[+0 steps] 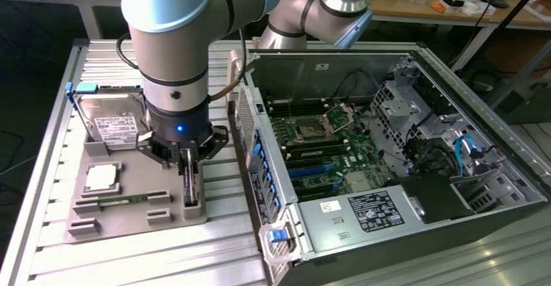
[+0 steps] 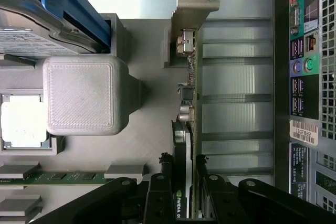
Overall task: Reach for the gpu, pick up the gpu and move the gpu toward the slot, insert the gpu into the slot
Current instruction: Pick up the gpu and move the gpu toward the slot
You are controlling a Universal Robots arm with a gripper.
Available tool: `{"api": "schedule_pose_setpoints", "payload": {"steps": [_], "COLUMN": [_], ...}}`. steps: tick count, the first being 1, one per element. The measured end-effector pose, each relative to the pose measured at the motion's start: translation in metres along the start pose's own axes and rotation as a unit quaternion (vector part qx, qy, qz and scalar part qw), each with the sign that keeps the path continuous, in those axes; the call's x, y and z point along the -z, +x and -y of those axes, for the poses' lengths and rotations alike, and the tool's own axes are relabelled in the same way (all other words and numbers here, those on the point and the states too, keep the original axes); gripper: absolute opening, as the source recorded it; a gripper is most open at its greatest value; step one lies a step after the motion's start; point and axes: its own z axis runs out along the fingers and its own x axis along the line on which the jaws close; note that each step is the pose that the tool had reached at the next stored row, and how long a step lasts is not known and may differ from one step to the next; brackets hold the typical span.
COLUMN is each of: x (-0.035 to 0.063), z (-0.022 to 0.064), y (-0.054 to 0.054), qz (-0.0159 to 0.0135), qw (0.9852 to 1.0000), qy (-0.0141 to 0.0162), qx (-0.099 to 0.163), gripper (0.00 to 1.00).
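1. You've got one arm [image 1: 172, 40] carrying one gripper [image 1: 190, 170].
2. You see one gpu [image 1: 191, 194].
3. One hard drive [image 1: 112, 121], one processor chip [image 1: 102, 177], one memory stick [image 1: 120, 200].
4. One holder tray [image 1: 129, 226], one PC case [image 1: 495, 231].

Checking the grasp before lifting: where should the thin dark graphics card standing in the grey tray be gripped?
Pinch the thin dark graphics card across its two flat faces at the top edge, coming straight down: it stands on edge in the grey tray, both faces exposed, metal bracket at one end. The gripper clamps it so.
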Motion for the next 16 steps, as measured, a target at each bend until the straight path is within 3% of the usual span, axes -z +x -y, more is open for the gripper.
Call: {"api": "schedule_pose_setpoints", "payload": {"steps": [16], "x": [0.0033], "z": [-0.0001], "y": [0.0], "qz": [0.0], "qw": [1.0], "qy": [0.0], "qx": [0.0], "gripper": [0.27]}}
